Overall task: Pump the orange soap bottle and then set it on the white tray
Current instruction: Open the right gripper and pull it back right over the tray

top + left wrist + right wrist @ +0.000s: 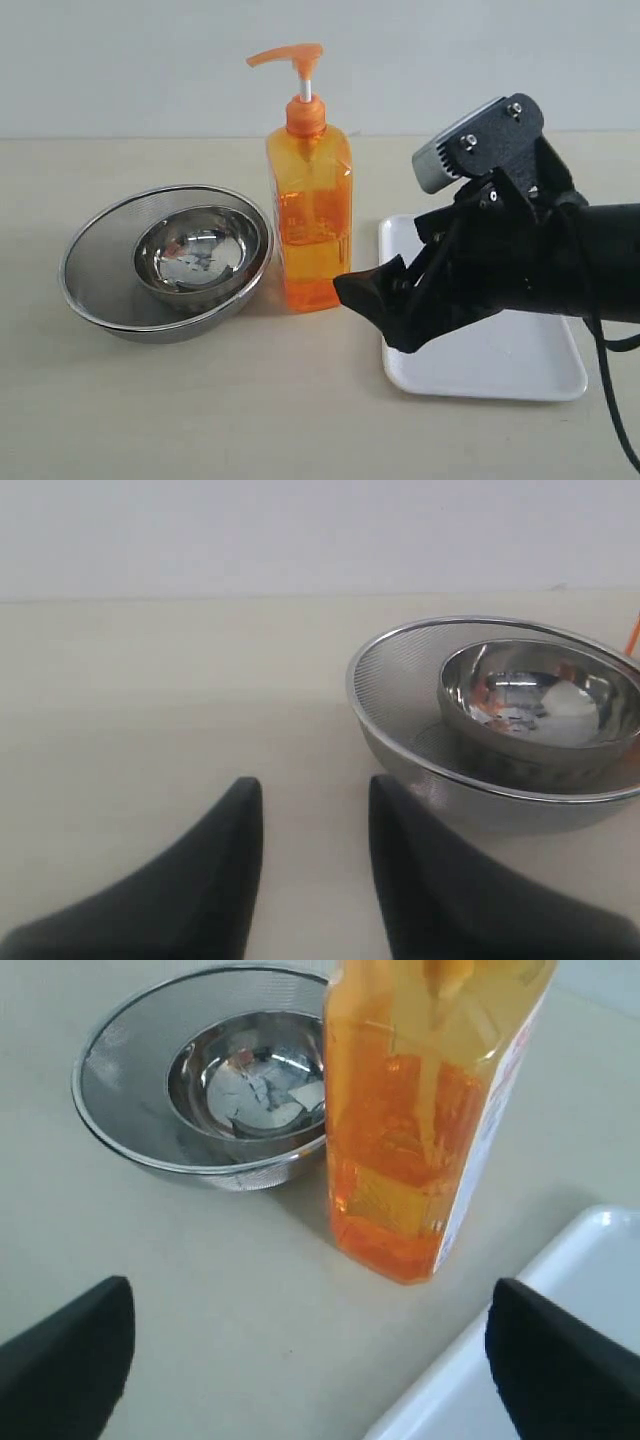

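Observation:
The orange soap bottle [310, 225] stands upright on the table between the bowls and the white tray [500, 370], its pump head [292, 54] raised. My right gripper [368, 305] hovers well above the table, just to the right of the bottle and over the tray's left edge. In the right wrist view it [310, 1305] is wide open with nothing between its fingers. The bottle [420, 1130] stands ahead of it and the tray [590, 1250] lies by one finger. My left gripper [315, 810] is open over bare table and does not show in the exterior view.
A round steel bowl [200, 255] sits inside a wire-mesh strainer [105, 295] left of the bottle. The left wrist view shows the strainer [400, 670] close beside one finger. A pale wall runs along the table's far edge.

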You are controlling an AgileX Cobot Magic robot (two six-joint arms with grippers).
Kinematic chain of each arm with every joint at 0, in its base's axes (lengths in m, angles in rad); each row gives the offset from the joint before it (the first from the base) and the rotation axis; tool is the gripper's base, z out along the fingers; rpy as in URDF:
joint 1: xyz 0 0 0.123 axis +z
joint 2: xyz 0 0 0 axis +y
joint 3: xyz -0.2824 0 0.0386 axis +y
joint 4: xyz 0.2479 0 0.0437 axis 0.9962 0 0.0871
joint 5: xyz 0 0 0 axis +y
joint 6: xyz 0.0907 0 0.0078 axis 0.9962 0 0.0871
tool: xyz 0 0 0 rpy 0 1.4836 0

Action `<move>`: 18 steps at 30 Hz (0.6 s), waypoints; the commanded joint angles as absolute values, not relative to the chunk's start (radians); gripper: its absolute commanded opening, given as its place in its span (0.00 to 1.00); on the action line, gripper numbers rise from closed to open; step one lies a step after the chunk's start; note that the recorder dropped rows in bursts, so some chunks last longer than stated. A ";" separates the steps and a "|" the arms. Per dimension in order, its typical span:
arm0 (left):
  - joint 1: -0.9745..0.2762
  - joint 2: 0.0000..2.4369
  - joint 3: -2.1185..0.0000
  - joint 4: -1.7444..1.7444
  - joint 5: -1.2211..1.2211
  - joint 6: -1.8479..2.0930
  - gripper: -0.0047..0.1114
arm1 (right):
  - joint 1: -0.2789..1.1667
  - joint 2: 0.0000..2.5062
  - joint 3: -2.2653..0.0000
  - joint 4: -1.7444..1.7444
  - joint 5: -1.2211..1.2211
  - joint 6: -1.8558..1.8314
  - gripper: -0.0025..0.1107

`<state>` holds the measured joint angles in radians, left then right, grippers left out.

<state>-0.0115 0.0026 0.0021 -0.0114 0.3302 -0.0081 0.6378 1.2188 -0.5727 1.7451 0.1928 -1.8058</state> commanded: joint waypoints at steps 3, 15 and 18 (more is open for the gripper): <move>-0.009 0.000 0.000 -0.009 0.314 -0.012 0.33 | 0.638 1.145 -0.570 1.744 0.194 -1.714 0.77; -0.009 0.000 0.000 -0.009 0.314 -0.012 0.33 | 0.639 1.070 -0.570 0.483 -0.033 -0.257 0.77; -0.009 0.000 0.000 -0.009 0.314 -0.012 0.33 | 0.639 1.070 -0.570 0.131 -0.055 0.074 0.77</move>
<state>-0.0115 0.0026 0.0021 -0.0114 0.3302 -0.0081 0.6378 1.0796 -0.5727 0.4732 -0.0338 -0.2649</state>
